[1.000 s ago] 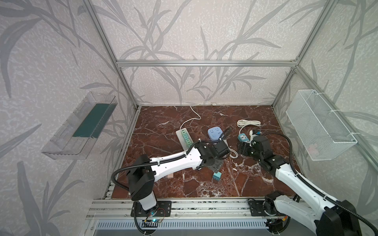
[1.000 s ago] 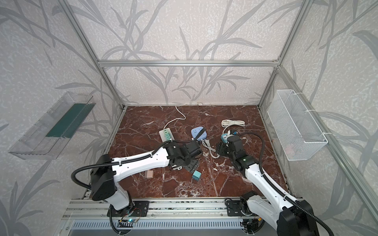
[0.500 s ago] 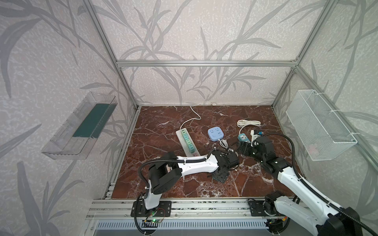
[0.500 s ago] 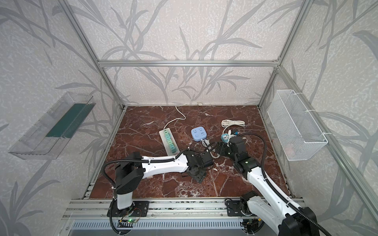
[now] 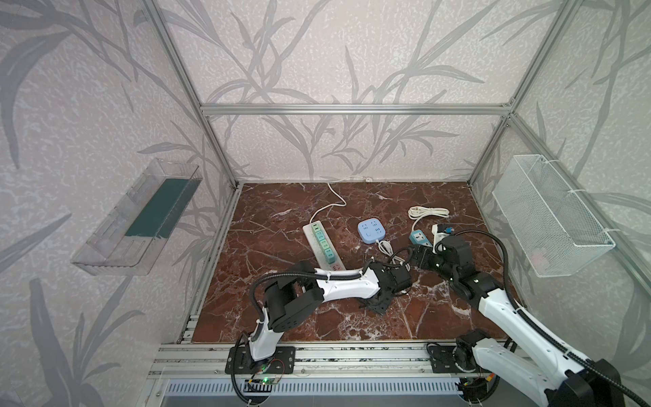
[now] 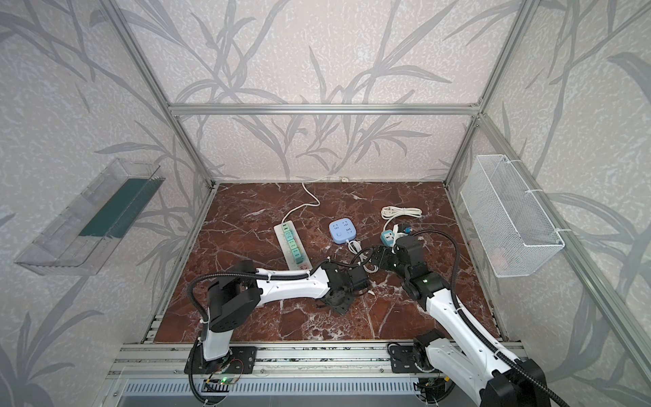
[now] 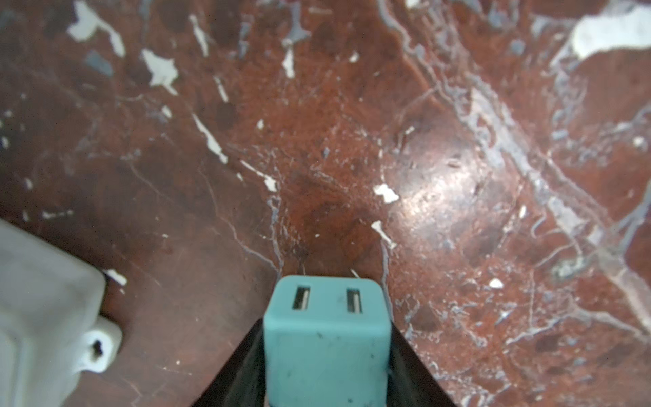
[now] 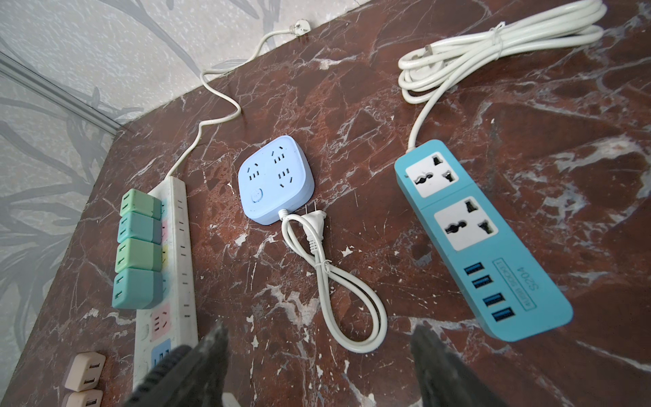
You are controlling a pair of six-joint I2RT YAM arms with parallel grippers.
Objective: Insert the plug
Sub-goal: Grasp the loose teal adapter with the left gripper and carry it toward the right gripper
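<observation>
I have the left end effector (image 7: 326, 322) clamped on the small teal cube-shaped plug (image 7: 326, 356), its black fingers (image 7: 246, 359) pressed flat against two opposite sides. That side grip leaves the face with the two slots clear and pointing away from the wrist. The pins are hidden from me, so I cannot tell which way they face. The plug sits low over the red-brown marble surface (image 7: 458, 158); I cannot tell whether it touches. It is near a white plastic body with a small lug (image 7: 45, 310), which I take for the near end of the long white power strip (image 8: 172, 246). In both top views the arm covers the plug.

The strip carries four green and teal cubes (image 8: 135, 253) in a row. The pink socket (image 8: 160, 320) and the blue socket (image 8: 160, 354) past them lie bare, so I judge one of these to be the target. Holding the plug close to that end makes for a short trip.

The right end effector (image 8: 318, 327) hangs with its fingers wide apart and nothing between them, above the looped white cable (image 8: 338, 282) of the pale blue rounded socket block (image 8: 274, 179), near the blue two-socket strip with USB ports (image 8: 482, 246). Parked there, it gives me a view over all the sockets. I judge it close enough to steady the white strip when the plug is pushed in.
</observation>
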